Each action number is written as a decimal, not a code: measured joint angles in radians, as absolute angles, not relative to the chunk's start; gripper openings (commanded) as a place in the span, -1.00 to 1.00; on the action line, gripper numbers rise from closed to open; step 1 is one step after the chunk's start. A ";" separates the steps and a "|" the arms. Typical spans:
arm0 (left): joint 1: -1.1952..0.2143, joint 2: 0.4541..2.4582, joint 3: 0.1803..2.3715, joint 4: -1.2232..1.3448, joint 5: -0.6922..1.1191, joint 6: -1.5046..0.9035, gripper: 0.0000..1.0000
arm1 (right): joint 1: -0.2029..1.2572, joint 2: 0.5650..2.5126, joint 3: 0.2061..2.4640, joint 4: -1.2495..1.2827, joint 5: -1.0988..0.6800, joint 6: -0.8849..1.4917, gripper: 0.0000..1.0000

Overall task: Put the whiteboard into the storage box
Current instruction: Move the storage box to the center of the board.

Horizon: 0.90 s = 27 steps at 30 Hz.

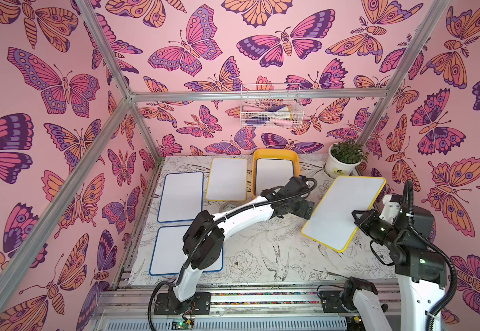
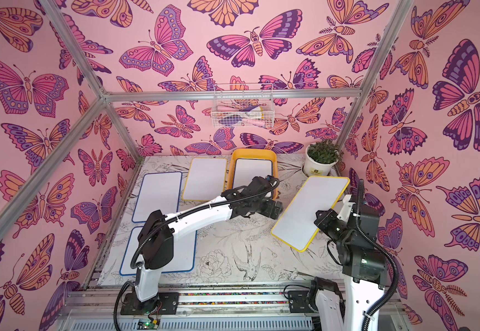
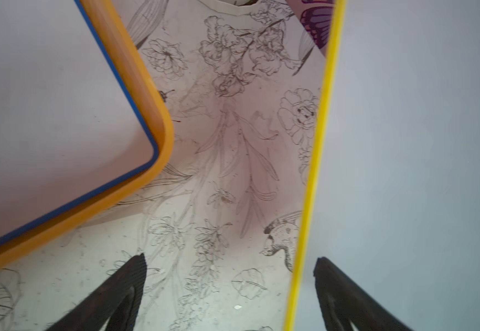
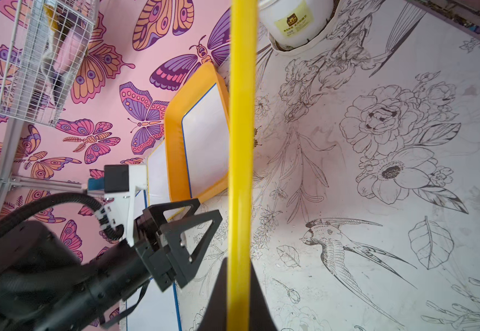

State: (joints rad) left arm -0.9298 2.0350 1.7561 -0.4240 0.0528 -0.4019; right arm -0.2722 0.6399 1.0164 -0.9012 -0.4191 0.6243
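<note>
A yellow-framed whiteboard (image 1: 343,212) (image 2: 309,212) hangs tilted above the table's right side, and my right gripper (image 1: 357,217) (image 4: 240,263) is shut on its near right edge. My left gripper (image 1: 309,207) (image 3: 231,259) is open at the board's left edge. That yellow edge (image 3: 307,200) runs between the two fingers without touching either. The yellow-orange storage box (image 1: 274,153) (image 3: 158,114) stands at the back centre. It holds a blue-framed whiteboard (image 1: 273,174).
On the table lie a yellow-framed whiteboard (image 1: 226,179) left of the box and two blue-framed ones (image 1: 181,196) (image 1: 170,249) further left. A potted plant (image 1: 343,160) stands at the back right. A white wire basket (image 1: 271,110) hangs on the back wall.
</note>
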 measured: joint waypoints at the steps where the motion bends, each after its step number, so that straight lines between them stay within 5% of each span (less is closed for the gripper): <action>1: -0.901 2.039 1.756 -0.425 0.062 -0.390 0.87 | -0.272 0.641 1.016 -0.901 -0.425 0.621 -1.00; 9: -0.739 2.172 1.836 -0.451 0.111 -0.356 0.87 | -0.272 0.641 1.013 -0.900 -0.469 0.592 -1.00; 27: -0.755 2.359 2.106 -0.718 0.253 -0.432 0.82 | -0.272 0.667 0.983 -0.885 -0.492 0.573 -1.00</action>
State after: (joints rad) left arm -0.7547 2.3589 2.1063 -0.7181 0.2535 -0.4320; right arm -0.2722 0.6670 0.9833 -0.8848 -0.4919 0.5732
